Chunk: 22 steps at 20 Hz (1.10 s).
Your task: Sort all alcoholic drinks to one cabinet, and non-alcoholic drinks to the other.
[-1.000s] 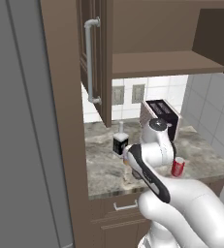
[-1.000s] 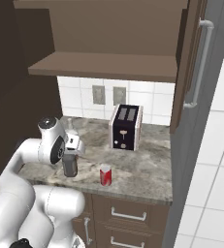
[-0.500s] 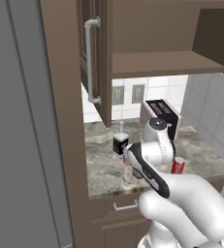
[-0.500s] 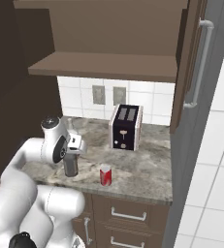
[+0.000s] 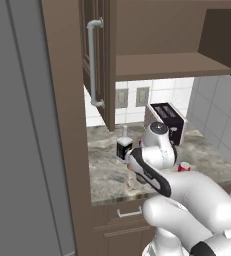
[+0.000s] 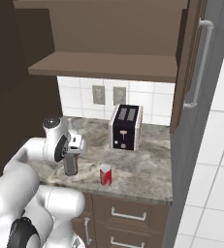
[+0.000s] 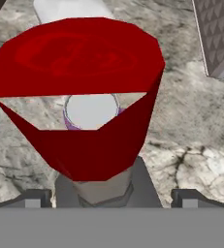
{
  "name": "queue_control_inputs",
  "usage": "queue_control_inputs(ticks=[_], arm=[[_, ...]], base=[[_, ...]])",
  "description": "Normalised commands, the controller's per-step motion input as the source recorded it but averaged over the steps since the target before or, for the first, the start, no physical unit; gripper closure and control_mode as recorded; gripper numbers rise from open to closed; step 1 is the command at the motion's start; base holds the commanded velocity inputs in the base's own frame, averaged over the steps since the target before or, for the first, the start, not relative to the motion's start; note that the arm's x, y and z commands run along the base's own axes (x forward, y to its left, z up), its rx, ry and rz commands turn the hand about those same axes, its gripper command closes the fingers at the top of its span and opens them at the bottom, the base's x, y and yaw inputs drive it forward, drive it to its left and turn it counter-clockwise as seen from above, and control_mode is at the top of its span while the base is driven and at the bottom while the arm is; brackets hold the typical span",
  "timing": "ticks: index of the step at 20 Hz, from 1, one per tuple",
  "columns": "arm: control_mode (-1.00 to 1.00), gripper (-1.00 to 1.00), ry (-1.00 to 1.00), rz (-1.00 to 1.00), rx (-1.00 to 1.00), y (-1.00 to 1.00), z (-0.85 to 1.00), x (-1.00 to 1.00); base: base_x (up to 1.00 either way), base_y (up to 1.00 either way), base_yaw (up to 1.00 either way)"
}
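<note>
The rounded dark grey bottle (image 6: 71,166) stands on the counter's front left part. Its red cap (image 7: 79,72) looms just in front of the hand camera. My gripper (image 6: 76,145) (image 7: 112,196) sits over the bottle's top, open, one fingertip on each side of the neck and neither touching it. The square bottle (image 5: 123,148) with black label and pale neck stands further back near the cabinet door. The red can (image 6: 105,175) (image 5: 183,167) stands near the counter's front edge. A purple can's silvery top (image 7: 91,110) shows beyond the cap.
A black toaster (image 6: 126,127) stands against the tiled wall. Above it is an open cabinet shelf (image 6: 108,68), with its door (image 6: 188,63) swung out to the right. A second open door (image 5: 99,60) hangs over the counter's left end. Drawers (image 6: 128,213) lie below.
The hand has edged slightly closer onto the grey bottle. The bottles and cans have stayed where they were.
</note>
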Motion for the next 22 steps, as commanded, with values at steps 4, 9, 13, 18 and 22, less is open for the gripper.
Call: queue_control_inputs(ticks=[4, 9, 13, 18, 22], arm=[[-1.0, 1.0, -0.02, 0.01, 0.0, 0.0, -0.27, 0.0], [-1.0, 1.0, 0.02, 0.0, 0.0, -0.03, 0.08, -0.08], [-1.0, 1.0, 0.03, 0.0, -0.04, 0.0, 0.84, -0.33], [-1.0, 1.0, -0.05, 0.0, -0.01, -0.06, 1.0, -0.68], [-1.0, 1.0, -0.14, 0.02, 0.0, -0.2, 1.0, -0.6]], base=[[0.0, 0.0, 0.0], [0.0, 0.0, 0.0], [0.0, 0.0, 0.0], [0.0, 0.0, 0.0], [0.0, 0.0, 0.0]])
